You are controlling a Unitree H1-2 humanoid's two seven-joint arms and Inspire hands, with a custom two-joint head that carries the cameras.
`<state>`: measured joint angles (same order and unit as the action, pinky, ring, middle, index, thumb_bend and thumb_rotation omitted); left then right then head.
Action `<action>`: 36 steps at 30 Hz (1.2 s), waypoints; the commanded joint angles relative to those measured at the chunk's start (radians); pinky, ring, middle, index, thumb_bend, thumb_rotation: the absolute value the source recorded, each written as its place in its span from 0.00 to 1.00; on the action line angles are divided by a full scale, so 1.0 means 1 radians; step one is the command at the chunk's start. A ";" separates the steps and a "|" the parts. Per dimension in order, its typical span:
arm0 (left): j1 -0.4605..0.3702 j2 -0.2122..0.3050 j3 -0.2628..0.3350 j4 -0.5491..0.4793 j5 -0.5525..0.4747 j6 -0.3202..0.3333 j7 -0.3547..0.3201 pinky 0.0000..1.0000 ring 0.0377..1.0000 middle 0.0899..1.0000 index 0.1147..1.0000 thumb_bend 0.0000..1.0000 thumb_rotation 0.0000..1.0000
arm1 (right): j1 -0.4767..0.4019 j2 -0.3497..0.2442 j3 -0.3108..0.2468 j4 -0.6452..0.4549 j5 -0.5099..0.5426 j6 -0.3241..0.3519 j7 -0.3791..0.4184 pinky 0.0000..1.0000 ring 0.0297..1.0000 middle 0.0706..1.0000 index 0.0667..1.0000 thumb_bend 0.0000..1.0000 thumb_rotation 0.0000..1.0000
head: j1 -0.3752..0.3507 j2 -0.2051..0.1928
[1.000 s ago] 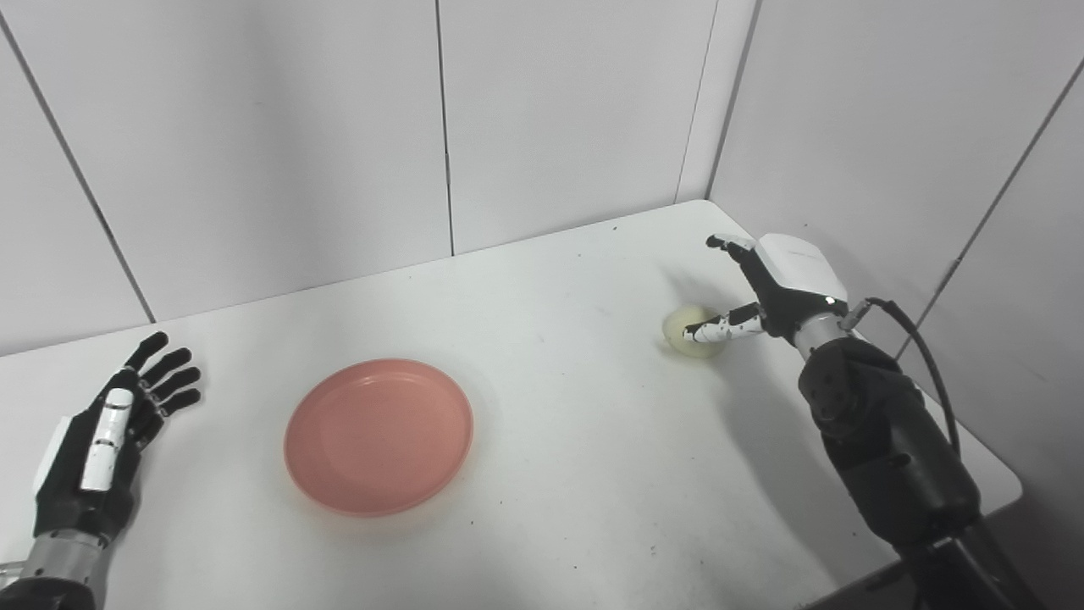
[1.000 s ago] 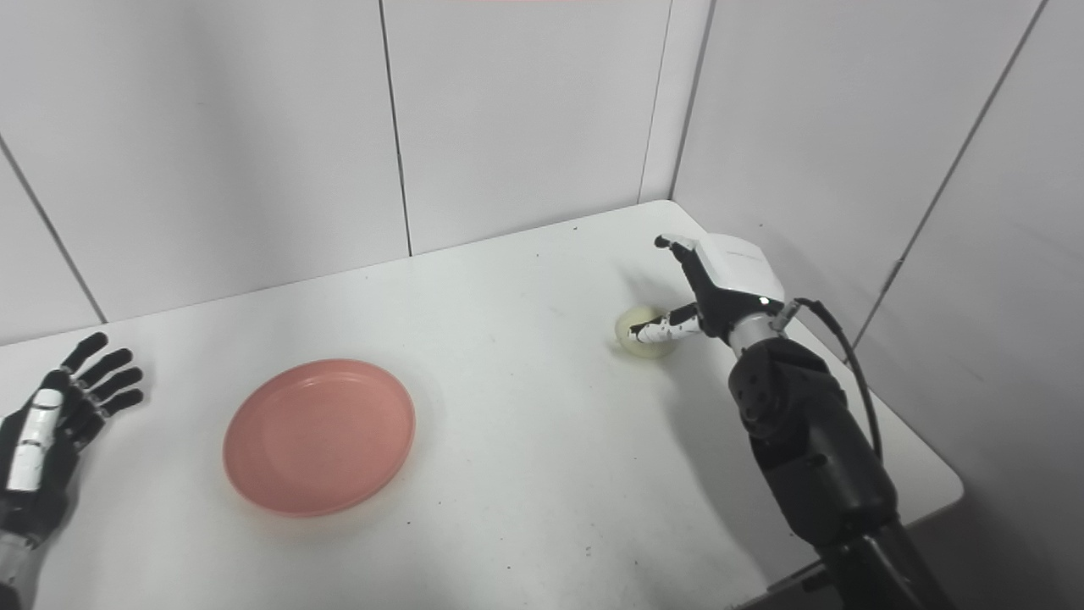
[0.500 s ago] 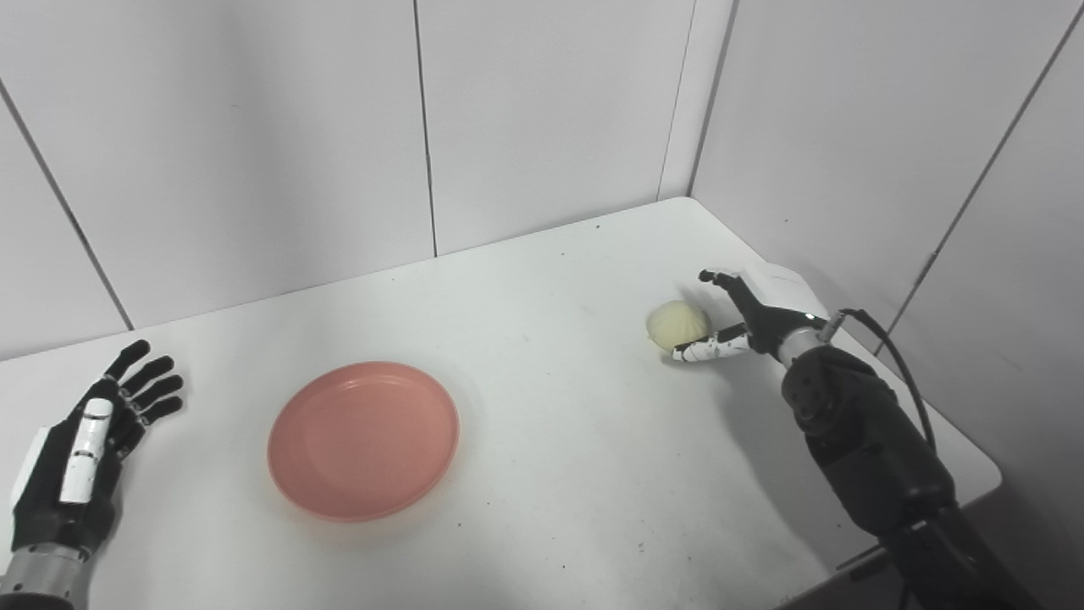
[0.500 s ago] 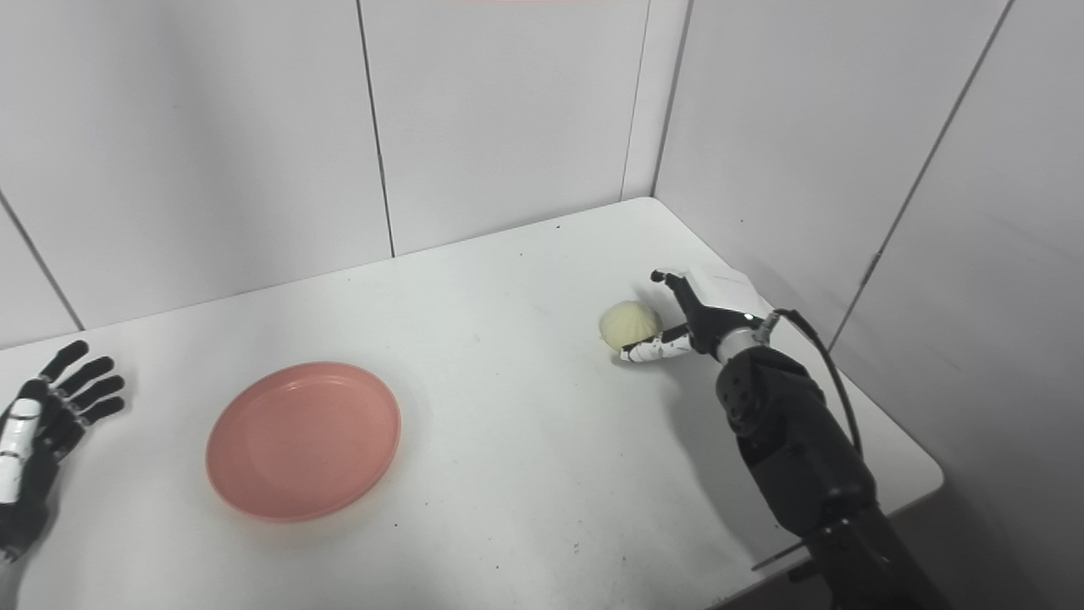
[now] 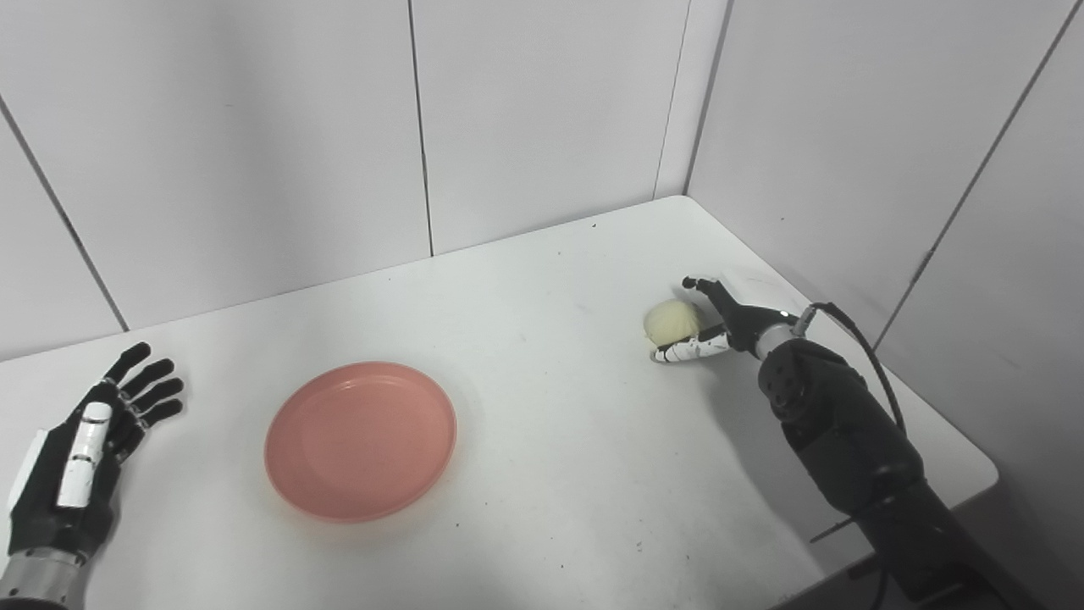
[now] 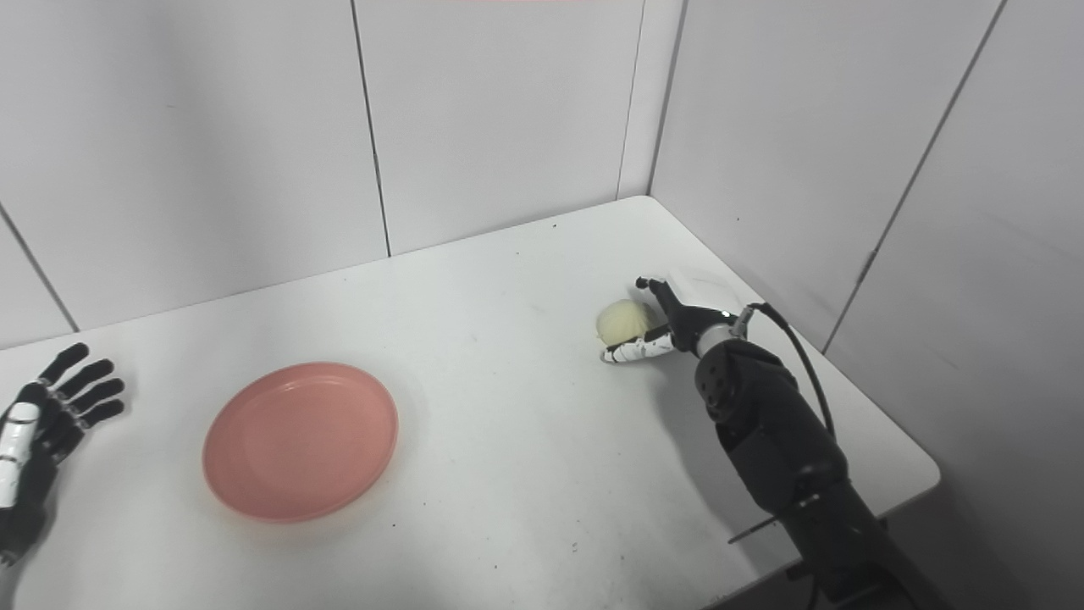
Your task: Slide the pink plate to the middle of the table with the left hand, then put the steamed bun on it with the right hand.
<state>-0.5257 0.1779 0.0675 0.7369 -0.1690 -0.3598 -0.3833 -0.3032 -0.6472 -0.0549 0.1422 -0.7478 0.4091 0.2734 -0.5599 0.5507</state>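
Observation:
The pink plate lies flat and empty on the white table, left of the middle. The pale steamed bun sits on the table near the right wall. My right hand is low at the bun's right side. Its thumb reaches along the bun's near side and its dark fingers curve round the far side. The hand cups the bun without closing on it. My left hand rests at the table's left edge, well clear of the plate, open with its fingers spread.
White wall panels close in the table at the back and right, and the bun is close to the right wall. The table's front right corner edge lies beside my right forearm.
The camera has shifted a little. My right hand has dropped from above the bun to table level, and its thumb and fingers now reach round the bun. The left hand and plate stay put.

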 commanded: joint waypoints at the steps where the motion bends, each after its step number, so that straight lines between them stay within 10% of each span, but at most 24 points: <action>1: 0.209 -0.002 -0.005 0.084 -0.006 0.036 -0.011 0.79 0.81 0.83 0.83 0.56 0.91 | -0.066 -0.045 -0.001 -0.006 0.004 -0.007 -0.044 0.73 0.83 0.87 0.85 0.97 0.49 | 0.002 0.003; 18: 0.229 -0.004 -0.010 0.019 -0.005 0.081 -0.009 0.80 0.82 0.83 0.84 0.55 0.92 | -0.105 -0.071 0.036 0.045 0.057 0.009 0.002 0.68 0.75 0.79 0.79 0.93 0.25 | 0.007 0.012; 24: 0.234 -0.004 -0.011 0.003 -0.005 0.091 -0.007 0.80 0.81 0.83 0.84 0.55 0.92 | -0.122 -0.088 0.072 0.090 0.058 0.001 0.006 0.47 0.53 0.57 0.60 0.81 0.06 | 0.008 0.018; 27: 0.237 -0.004 -0.011 -0.005 -0.006 0.097 -0.007 0.80 0.82 0.83 0.84 0.55 0.91 | -0.136 -0.088 0.092 0.114 0.061 0.019 0.010 0.39 0.44 0.43 0.48 0.54 0.01 | 0.008 0.020; 36: 0.241 -0.004 -0.016 -0.019 -0.005 0.105 -0.012 0.80 0.82 0.83 0.84 0.55 0.92 | -0.155 -0.094 0.121 0.154 0.076 0.039 0.031 0.35 0.41 0.42 0.49 0.52 0.00 | 0.015 0.020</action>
<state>-0.4624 0.1954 0.0639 0.6349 -0.1689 -0.2652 -0.3856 -0.4400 -0.7053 0.0527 0.2763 -0.6712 0.4150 0.2926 -0.5461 0.5706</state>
